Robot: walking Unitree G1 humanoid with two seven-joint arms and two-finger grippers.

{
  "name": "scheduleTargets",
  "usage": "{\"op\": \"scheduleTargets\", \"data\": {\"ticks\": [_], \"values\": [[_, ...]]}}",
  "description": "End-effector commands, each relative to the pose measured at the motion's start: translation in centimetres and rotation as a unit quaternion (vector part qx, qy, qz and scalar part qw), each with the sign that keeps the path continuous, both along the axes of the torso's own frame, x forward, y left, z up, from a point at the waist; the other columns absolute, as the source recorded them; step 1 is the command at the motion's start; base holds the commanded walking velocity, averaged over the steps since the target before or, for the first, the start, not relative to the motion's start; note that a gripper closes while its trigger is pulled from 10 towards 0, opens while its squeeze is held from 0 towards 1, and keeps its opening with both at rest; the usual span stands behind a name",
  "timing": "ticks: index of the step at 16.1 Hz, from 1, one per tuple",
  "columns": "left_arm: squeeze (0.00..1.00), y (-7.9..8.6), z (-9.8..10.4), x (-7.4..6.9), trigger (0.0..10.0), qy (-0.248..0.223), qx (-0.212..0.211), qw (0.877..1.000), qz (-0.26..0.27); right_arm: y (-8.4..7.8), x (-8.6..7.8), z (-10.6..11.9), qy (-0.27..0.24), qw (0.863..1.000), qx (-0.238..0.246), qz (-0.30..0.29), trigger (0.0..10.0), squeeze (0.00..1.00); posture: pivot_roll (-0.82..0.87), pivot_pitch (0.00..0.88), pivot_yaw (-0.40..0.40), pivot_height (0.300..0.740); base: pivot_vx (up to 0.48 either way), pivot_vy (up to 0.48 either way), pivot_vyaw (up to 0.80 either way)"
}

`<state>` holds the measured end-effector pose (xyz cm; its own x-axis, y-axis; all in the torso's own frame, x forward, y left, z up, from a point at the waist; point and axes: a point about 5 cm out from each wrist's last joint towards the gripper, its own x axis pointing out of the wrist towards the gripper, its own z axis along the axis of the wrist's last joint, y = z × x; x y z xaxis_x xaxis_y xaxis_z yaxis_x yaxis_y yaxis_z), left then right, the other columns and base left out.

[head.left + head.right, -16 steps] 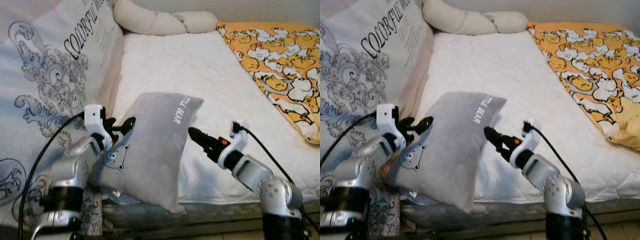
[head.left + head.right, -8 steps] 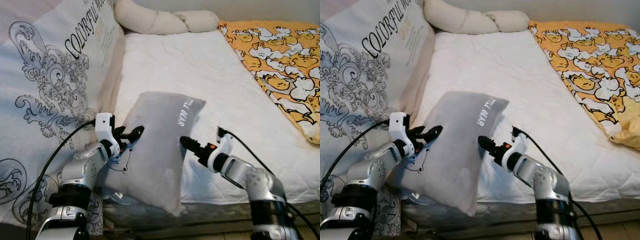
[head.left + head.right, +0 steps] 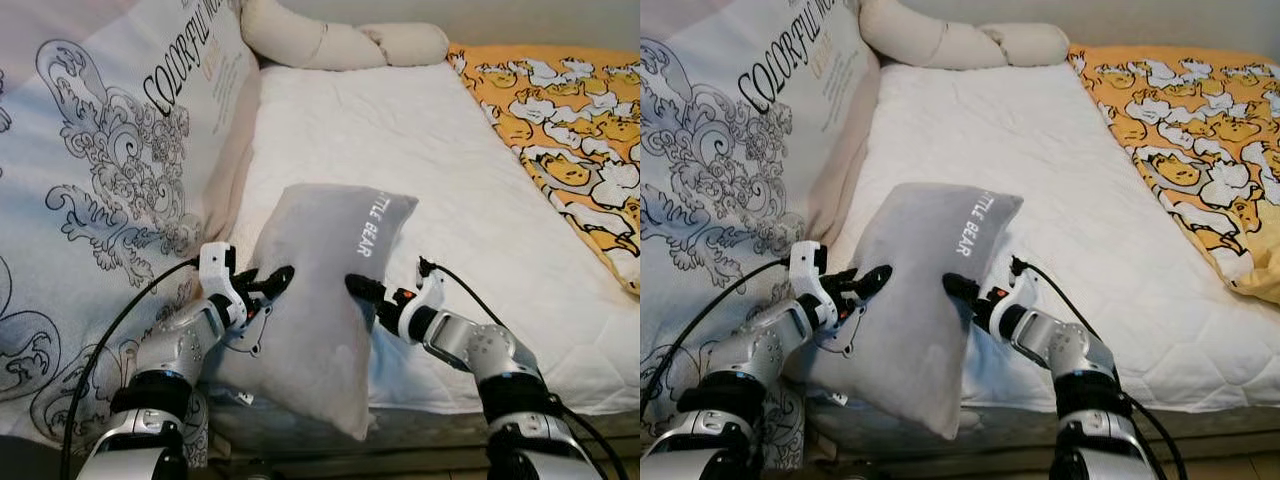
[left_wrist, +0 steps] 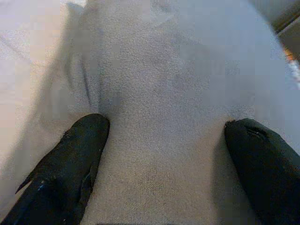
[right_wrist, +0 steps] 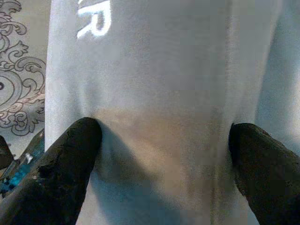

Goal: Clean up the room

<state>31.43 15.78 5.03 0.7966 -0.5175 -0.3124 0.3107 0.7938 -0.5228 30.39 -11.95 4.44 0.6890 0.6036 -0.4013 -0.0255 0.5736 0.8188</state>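
Left hand: the left hand (image 3: 268, 284) has its fingers spread and pressed into the left side of the pillow (image 3: 320, 300); in its wrist view both black fingertips (image 4: 79, 145) dent the grey cloth, well apart.
Right hand: the right hand (image 3: 362, 290) is likewise spread, its tips pushed into the pillow's right side, cloth bulging between them in its wrist view.
Pillow: grey, white lettering near its top corner, lying flat at the near rim of the bed (image 3: 400, 150), squeezed between the two hands, its low corner hanging past the bed's edge.
Just changed: a second ago the right hand hung clear of the pillow and the left sat at its edge; both have since closed in and now touch it from either side.
Meaning for the task: I judge this a two-handed clamp, the step before lifting the pillow to tidy it away toward the bed's head.
Around: a large printed cushion (image 3: 120, 170) leans just left of the pillow; a beige bolster (image 3: 340, 45) lies at the bed's head; an orange quilt (image 3: 560, 130) covers the far right.
Hard to make out: the floor and the pillow's underside are hidden; whether the grip is firm enough, I cannot tell.
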Motion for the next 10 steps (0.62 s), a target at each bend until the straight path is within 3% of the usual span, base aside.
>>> {"op": "scheduleTargets", "data": {"ticks": [1,2,5,7,10], "values": [[0.0,-1.1,-1.4,-1.1,6.9,0.037,-0.013,0.999,-0.034,0.3,0.2,-0.1,-0.004,1.0,-0.013,0.006,4.9,0.0,0.06,0.0,-0.003,0.74,0.0,0.0,0.0],[0.0,-1.5,-1.6,-1.1,0.0,0.031,-0.009,0.998,-0.048,0.3,0.2,-0.4,-0.005,1.0,-0.019,0.004,0.0,0.0,0.06,0.0,-0.003,0.74,0.0,0.0,0.0],[0.0,-1.7,-1.4,-0.9,0.0,0.016,0.0,0.999,-0.045,0.2,0.2,-1.0,-0.008,0.999,-0.043,0.002,0.0,0.0,0.06,0.0,-0.002,0.74,0.0,0.0,0.0],[0.0,-1.8,-1.4,-0.8,0.0,0.006,0.038,0.998,-0.059,0.0,0.2,-1.2,-0.01,0.999,-0.043,-0.002,0.0,0.0,0.06,0.0,0.002,0.74,0.0,0.0,0.0],[0.0,-1.7,-1.1,-0.5,0.0,-0.008,0.053,0.997,-0.063,-0.2,0.3,-1.3,-0.016,0.999,-0.042,-0.011,0.0,0.0,0.06,0.0,0.008,0.74,0.0,0.0,0.0]]}}
